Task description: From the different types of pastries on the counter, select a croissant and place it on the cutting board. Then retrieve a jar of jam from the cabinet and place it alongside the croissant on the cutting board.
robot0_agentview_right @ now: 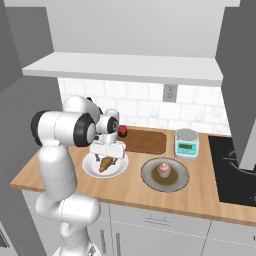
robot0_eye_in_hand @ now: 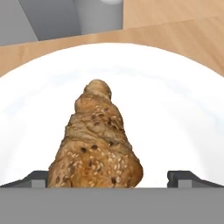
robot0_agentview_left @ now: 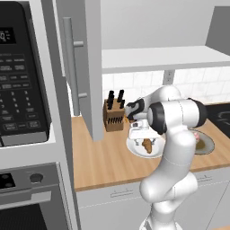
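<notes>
The croissant [robot0_eye_in_hand: 96,144] is golden brown, bumpy, with little seeds on it, wide at one end and pointy at the other. It lies on the white plate [robot0_agentview_right: 90,167] on the counter [robot0_agentview_right: 135,192]. My pincer [robot0_eye_in_hand: 112,179] hangs right above it, fingers [robot0_eye_in_hand: 181,178] spread apart, one on each side of its wide end, holding nothing.

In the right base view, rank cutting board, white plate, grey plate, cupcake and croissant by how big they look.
Cutting board, largest.
White plate and grey plate: alike, unranked.
Cupcake and croissant: smallest, too close to call.
</notes>
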Robot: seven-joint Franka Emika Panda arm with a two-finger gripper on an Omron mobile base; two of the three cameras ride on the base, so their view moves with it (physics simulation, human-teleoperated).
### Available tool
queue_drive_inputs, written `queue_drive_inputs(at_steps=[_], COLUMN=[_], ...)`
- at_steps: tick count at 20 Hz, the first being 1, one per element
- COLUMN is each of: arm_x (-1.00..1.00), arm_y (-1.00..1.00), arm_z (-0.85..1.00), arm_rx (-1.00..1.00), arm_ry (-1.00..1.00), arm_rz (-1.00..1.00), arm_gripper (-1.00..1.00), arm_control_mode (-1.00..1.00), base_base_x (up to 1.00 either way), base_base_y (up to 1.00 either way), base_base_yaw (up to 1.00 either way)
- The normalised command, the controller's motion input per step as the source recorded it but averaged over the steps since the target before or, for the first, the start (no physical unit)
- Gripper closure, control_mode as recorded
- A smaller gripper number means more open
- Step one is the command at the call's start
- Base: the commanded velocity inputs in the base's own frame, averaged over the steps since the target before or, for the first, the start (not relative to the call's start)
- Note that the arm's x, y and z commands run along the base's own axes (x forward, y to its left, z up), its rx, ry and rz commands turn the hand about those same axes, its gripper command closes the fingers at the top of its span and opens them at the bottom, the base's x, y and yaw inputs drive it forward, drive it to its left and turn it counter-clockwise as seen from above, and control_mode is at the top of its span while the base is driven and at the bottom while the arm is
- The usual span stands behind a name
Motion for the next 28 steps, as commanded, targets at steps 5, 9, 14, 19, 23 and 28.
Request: queue_drive_inputs(at_steps=[5,9,14,19,23,28], arm_x=[-0.02,-0.06,-0.28,-0.19,0.01,0.12], arm_y=[0.00,0.00,0.00,-0.03,-0.47,-0.43], arm_z=[-0.33,-0.14,0.00,0.16,0.25,0.22], arm_rx=[0.00,0.00,0.00,0.00,-0.07,-0.03], arm_ry=[0.00,0.00,0.00,0.00,-0.10,-0.05], arm_rz=[0.00,0.00,0.00,0.01,0.12,0.11], arm_gripper=[1.00,1.00,1.00,1.00,1.00,1.00], arm_control_mode=[-1.00,-1.00,-1.00,-1.00,-1.00,-1.00], base_base_x=[0.00,0.00,0.00,0.00,0.00,0.00], base_base_y=[0.00,0.00,0.00,0.00,0.00,0.00], base_base_yaw=[0.00,0.00,0.00,0.00,0.00,0.00])
